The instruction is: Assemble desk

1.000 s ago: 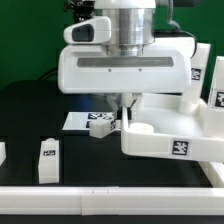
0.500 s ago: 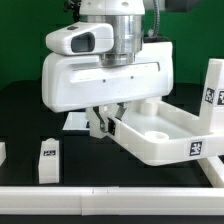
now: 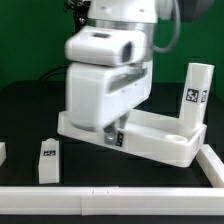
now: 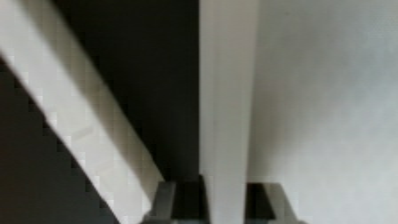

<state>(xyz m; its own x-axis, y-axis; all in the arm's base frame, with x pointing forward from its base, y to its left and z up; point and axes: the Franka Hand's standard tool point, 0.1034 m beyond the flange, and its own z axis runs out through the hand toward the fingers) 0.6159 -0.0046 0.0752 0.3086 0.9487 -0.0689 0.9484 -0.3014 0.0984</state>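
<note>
Tool tight on desk slab edge

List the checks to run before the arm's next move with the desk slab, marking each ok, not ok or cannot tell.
1. Hand shut on the desk slab: ok.
2. Upright leg standing at the slab's corner, exterior view's right: ok.
3. Loose leg standing apart from the slab: ok.
4. Other corner sockets free: cannot tell, hand hides them.
5. Slab flat on the table: cannot tell.
</note>
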